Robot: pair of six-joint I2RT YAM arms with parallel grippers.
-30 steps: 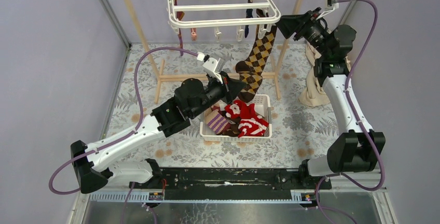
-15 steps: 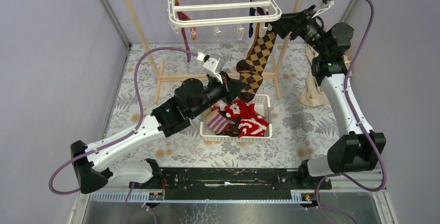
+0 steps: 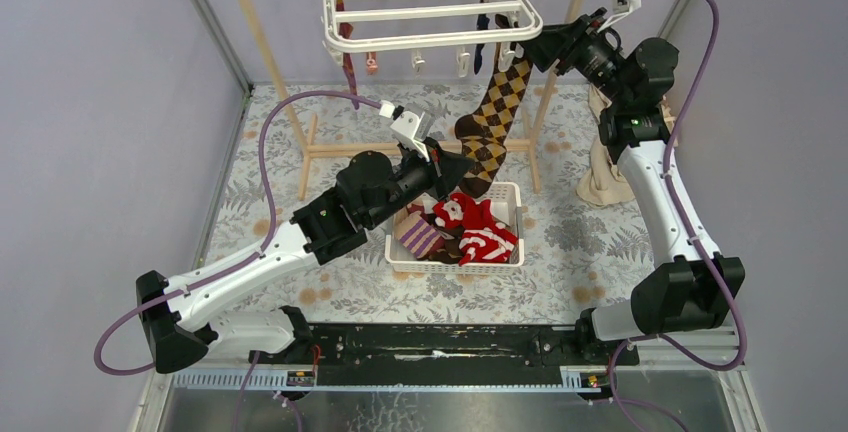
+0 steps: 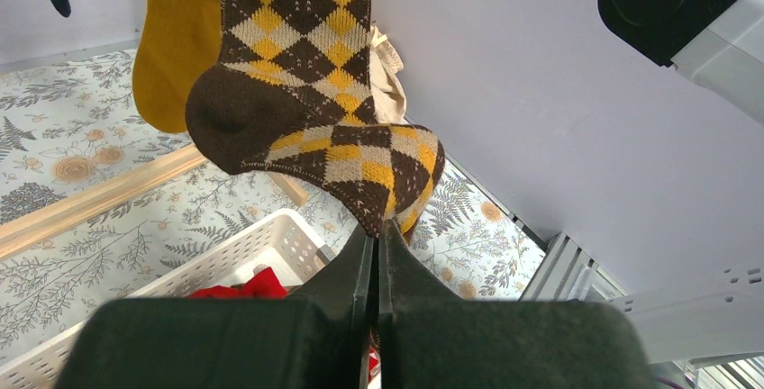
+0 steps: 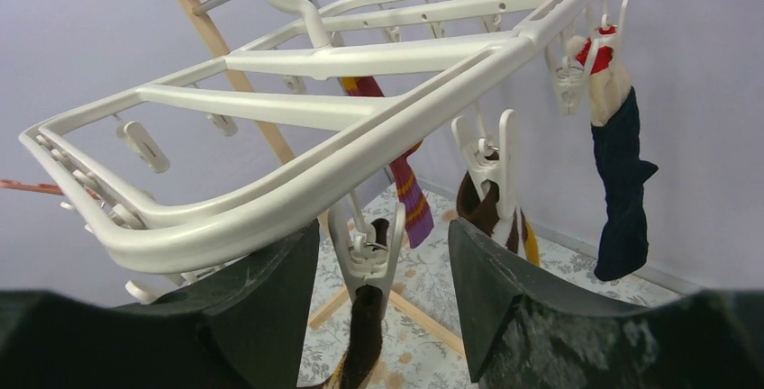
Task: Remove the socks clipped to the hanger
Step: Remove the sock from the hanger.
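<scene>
1. A worktop (image 3: 600, 242) covered in a grey floral print is seen under everything, with both arms bolted at its near edge.
2. A wooden pole frame (image 3: 262, 37) is stood at the far side of the worktop.
3. A large white plastic hanger (image 5: 360, 58), rectangular with rounded corners and cross bars, is hung high between the poles, with small clips dangling from its rim.
4. A white perforated basket (image 3: 455, 266) is set on the worktop below the hanger's near edge; red, red-and-white striped and purple-striped socks (image 3: 480, 237) are piled inside it.
5. A long brown-and-yellow argyle sock (image 4: 297, 56) is hung from the hanger's near right corner, its foot reaching down just above the basket.
6. The left hand (image 4: 378, 227) is clenched on the toe of the argyle sock, the fabric pinched between its fingertips, directly over the basket's far rim.
7. The right hand (image 5: 380, 231) is held with fingers apart just under the hanger's rim, at the corner where the argyle sock is hung.
8. A mustard sock (image 4: 176, 38) is hung just behind the argyle sock.
9. A navy sock (image 5: 622, 182) and a purple-striped sock (image 5: 410, 195) are clipped further along the hanger.
10. A white clip (image 5: 368, 258) gripping dark brown fabric is framed between the right hand's spread fingers, neither finger visibly touching it.
</scene>
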